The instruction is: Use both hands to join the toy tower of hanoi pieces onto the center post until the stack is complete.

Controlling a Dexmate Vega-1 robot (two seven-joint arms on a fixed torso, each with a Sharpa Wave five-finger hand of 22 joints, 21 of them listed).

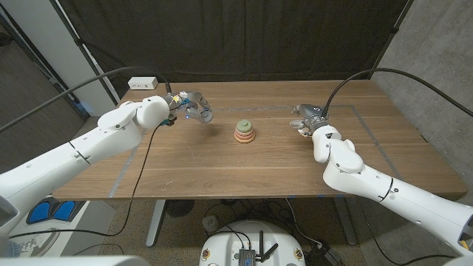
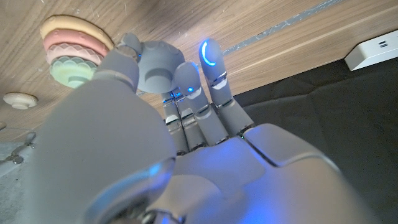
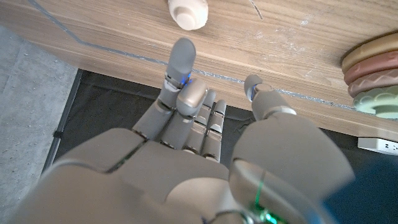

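The toy tower stands mid-table with a tan ring at the bottom, a pink ring above it and a green ring on top; it also shows in the left wrist view and the right wrist view. My left hand hovers to the tower's left and pinches a grey-blue round piece between thumb and fingers. My right hand sits to the tower's right with nothing in it, thumb and one finger reaching out. A small cream piece lies on the table just beyond its fingertips and shows again.
A white power strip lies at the table's back left corner. Thin tape lines mark the wooden tabletop. A black curtain hangs behind the table. Cables run from both arms over the table's edges.
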